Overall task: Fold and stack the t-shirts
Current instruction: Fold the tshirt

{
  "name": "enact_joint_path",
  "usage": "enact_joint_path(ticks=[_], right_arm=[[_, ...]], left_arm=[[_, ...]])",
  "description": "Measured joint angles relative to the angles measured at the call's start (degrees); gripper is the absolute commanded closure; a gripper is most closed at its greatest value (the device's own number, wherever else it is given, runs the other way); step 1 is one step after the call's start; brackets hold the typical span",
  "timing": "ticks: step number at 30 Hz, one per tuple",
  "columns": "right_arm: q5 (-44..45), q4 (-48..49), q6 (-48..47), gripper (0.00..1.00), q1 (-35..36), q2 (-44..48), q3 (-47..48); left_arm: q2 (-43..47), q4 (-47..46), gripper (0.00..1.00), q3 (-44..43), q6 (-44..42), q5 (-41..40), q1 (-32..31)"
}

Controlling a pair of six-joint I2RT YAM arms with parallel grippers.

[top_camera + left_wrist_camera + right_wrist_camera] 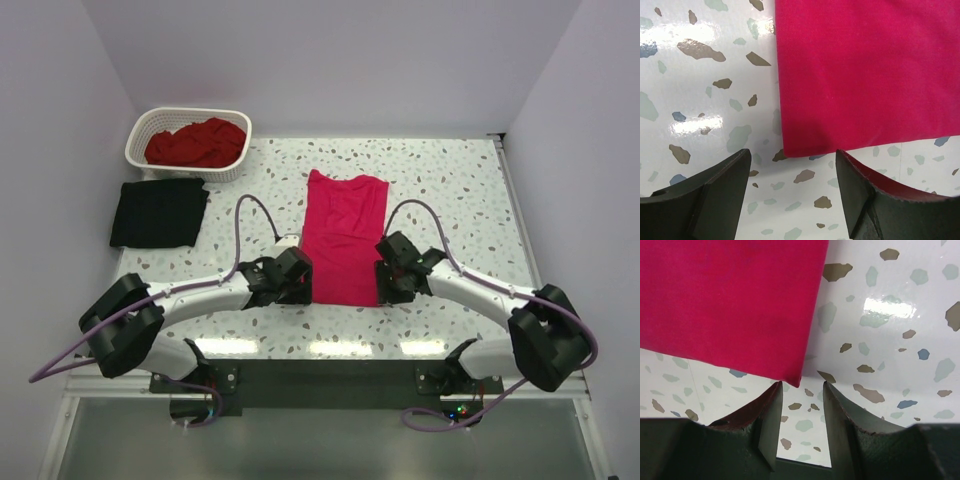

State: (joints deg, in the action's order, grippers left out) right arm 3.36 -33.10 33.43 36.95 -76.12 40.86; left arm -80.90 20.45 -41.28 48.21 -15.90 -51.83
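A bright pinkish-red t-shirt (343, 238) lies folded into a long strip at the table's middle, collar end far. My left gripper (298, 278) stands at its near left corner. In the left wrist view the left gripper (792, 155) is open over bare table, with the shirt's corner (790, 147) just ahead of the fingertips. My right gripper (390, 276) is at the near right corner. The right gripper (802, 386) is open narrower, with the shirt's corner (796, 379) at the mouth of the gap, not pinched. A black t-shirt (160, 212) lies folded at the left. A darker red t-shirt (197, 143) is crumpled in the basket.
The white lattice basket (141, 126) stands at the far left corner, just behind the black shirt. The speckled tabletop (450, 190) runs to a raised edge on the right (512, 200). White walls close in the back and both sides.
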Motion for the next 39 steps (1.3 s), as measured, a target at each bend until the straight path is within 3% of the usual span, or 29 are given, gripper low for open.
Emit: enact_joint_path(ticks=[16,21,25,30,34,39], right_arm=[[3.50,0.83,1.25,0.68,4.11,-6.71,1.57],[3.69,0.90,1.73,0.80,4.37,-6.86,1.66],[3.21,1.62,2.03,1.00,4.42,-6.86,1.40],[3.08,1.75,2.10,1.00,4.42,-6.73,1.27],[2.95,1.84,1.95,1.00,4.42,-6.69,1.22],[2.91,1.97,1.90,1.00,4.42,-6.58,1.09]], left_arm=[[0.00,0.07,0.27,0.00,0.02,-0.22,0.00],[0.00,0.35,0.27,0.00,0.02,-0.59,0.00],[0.00,0.52,0.27,0.00,0.00,-0.66,-0.07],[-1.40,0.70,0.28,-0.20,-0.02,-0.63,-0.68],[-3.34,1.79,0.49,-1.05,-0.52,-0.85,-0.81],[-3.98,2.60,0.57,-2.82,-1.07,-1.07,-0.83]])
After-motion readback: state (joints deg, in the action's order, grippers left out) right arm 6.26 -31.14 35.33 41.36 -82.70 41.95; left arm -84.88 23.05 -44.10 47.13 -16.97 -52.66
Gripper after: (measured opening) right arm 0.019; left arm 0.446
